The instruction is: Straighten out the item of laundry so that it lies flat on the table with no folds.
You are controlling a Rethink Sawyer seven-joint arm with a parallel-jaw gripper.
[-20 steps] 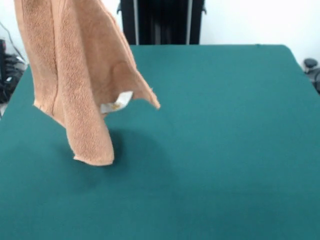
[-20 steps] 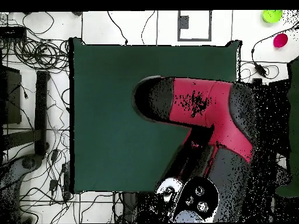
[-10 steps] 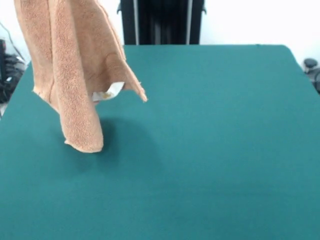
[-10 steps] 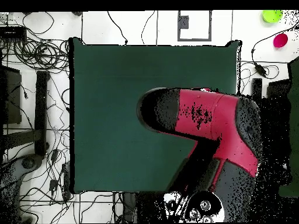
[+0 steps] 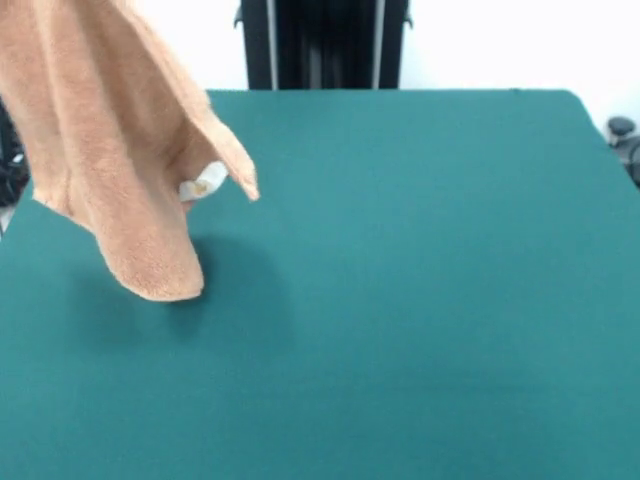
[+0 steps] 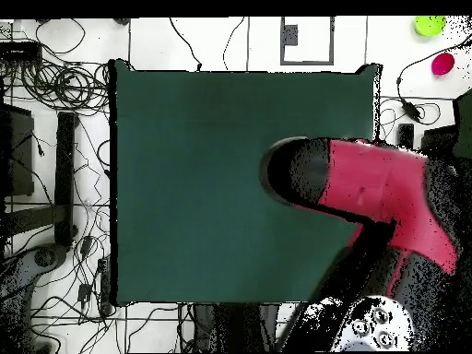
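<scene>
Towel [image 5: 110, 160] hung bunched in the air over the table's [image 5: 420, 280] left edge in the front view, not yet laid down. Nothing flattened; spreading all left to do. Gripper hidden under the arm [image 6: 369, 184]; grip impossible to tell

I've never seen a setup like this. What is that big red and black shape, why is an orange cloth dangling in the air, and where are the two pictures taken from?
The red and black shape is a robot arm, seen from a camera looking straight down. The other camera looks across the green table. The orange cloth is a small towel, hanging bunched up from somewhere above the picture; a white tag shows on it. Its lowest tip looks close to the tabletop; I cannot tell whether it touches. The gripper itself is hidden in both views.
</scene>
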